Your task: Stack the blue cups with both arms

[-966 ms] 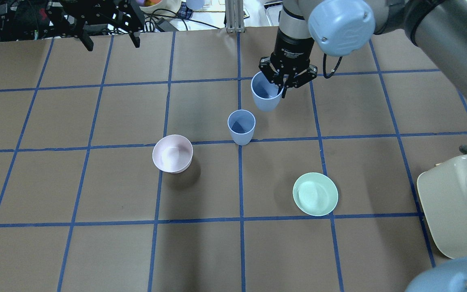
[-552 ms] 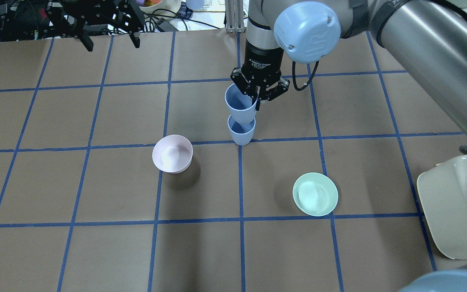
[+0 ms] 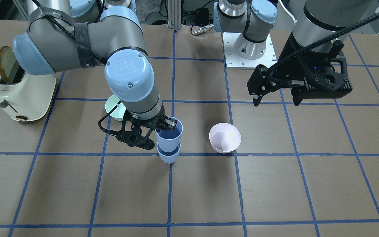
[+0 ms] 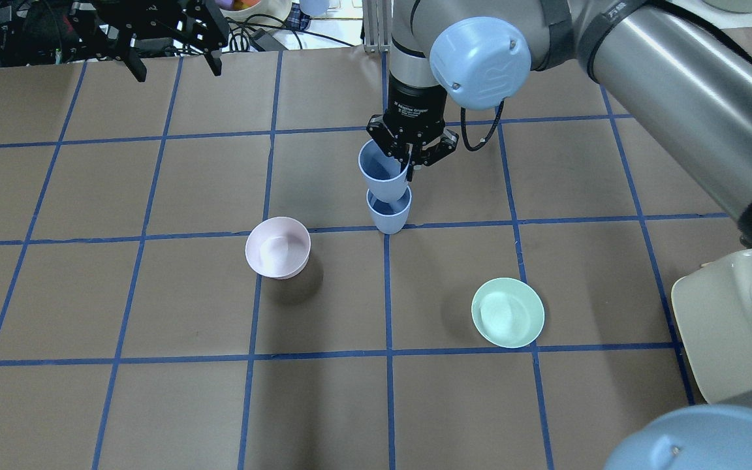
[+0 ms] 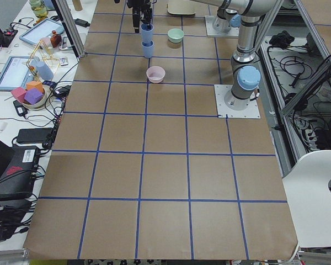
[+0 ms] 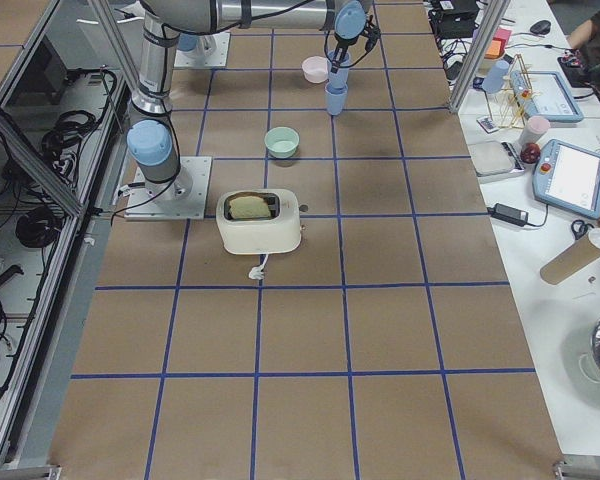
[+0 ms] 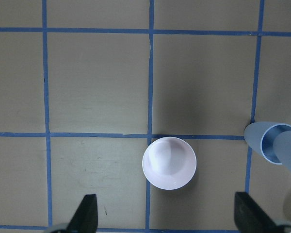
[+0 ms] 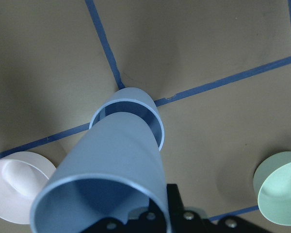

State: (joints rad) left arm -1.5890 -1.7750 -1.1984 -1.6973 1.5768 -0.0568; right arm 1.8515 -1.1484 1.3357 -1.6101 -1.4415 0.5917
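The right jaws are clamping one wall of the upper cup (image 4: pixel 381 173), one finger inside the rim and one outside, which is leaving its base free to drop into the lower cup (image 4: pixel 389 215) that is standing on a crossing of blue tape lines in the middle of the tabletop (image 4: pixel 154 294). From the overhead view, the two cups are lining up closely, the upper one's base at the lower one's mouth. The right wrist view is showing what the others are hiding: that base sits inside the ring of the lower rim, though I cannot tell whether it is fully seated. The left jaws are hanging spread wide and empty, well apart from the cups, probably to stay out of the way. The front and overhead views are showing them open off to one side of the pink bowl (image 7: pixel 169 162). The green bowl (image 8: pixel 281 187) is sitting off to the other side.
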